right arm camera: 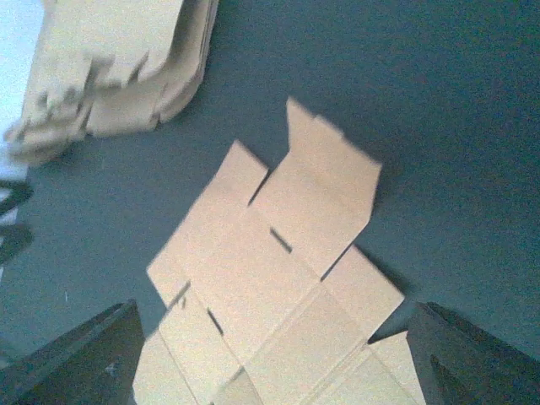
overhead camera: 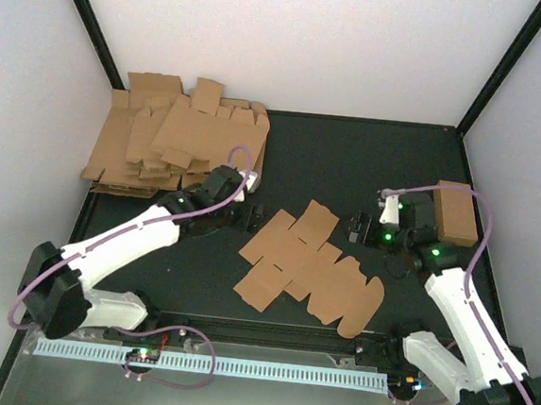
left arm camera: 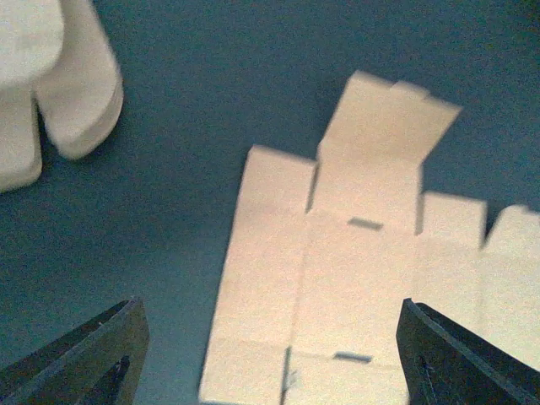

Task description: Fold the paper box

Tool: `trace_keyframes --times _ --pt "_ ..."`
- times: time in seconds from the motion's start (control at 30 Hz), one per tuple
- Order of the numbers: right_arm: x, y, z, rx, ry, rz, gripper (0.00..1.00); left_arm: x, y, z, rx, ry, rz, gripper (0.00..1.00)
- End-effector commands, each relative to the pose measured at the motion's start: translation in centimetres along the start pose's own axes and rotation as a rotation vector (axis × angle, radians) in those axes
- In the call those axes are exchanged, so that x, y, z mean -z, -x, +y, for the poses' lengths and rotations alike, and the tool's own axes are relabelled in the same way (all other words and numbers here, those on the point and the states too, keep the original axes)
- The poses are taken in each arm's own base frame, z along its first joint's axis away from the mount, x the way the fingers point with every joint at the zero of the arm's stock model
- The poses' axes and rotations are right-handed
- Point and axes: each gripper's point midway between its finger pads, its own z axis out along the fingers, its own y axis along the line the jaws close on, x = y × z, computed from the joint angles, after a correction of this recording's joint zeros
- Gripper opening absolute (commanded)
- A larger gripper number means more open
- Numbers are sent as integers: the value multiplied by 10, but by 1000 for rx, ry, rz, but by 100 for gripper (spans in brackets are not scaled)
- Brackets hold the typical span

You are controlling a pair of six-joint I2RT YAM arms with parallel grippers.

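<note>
The paper box [overhead camera: 312, 268] lies flat and unfolded on the dark table, mid-front, as a brown die-cut blank with flaps and tabs. My left gripper [overhead camera: 250, 216] is open just left of its upper-left edge. In the left wrist view the blank [left arm camera: 354, 270] lies between and beyond the spread jaws of that gripper [left arm camera: 270, 354]. My right gripper [overhead camera: 356, 227] is open just right of the blank's upper flap. In the right wrist view the blank [right arm camera: 278, 278] lies under the wide-open right gripper [right arm camera: 274, 354]. Neither gripper holds anything.
A thick heap of flat brown blanks [overhead camera: 177, 137] sits at the back left and also shows in the right wrist view [right arm camera: 118, 67]. A smooth brown cardboard brick [overhead camera: 456, 214] sits at the right, beside the right arm. A white perforated rail [overhead camera: 209, 363] runs along the front edge. White walls enclose the table.
</note>
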Motion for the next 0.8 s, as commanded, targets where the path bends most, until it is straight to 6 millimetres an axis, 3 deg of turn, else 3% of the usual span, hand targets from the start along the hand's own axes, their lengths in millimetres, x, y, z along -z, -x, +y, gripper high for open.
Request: trace_keyframes --times 0.0,0.3,0.47,0.63,0.77 --pt "-27 -35 22 -14 220 154 85 -25 -36 29 61 3 163 82" --pt "-80 -90 -2 -82 270 331 68 -69 -76 56 127 0 302 77" --pt "-93 -111 -3 -88 295 402 58 -87 -92 57 135 -33 374 74" --pt "-102 -126 -9 -105 295 442 38 -102 -105 53 140 -77 438 71" --pt "-108 -137 -17 -117 282 466 28 -109 -110 48 155 -113 453 70"
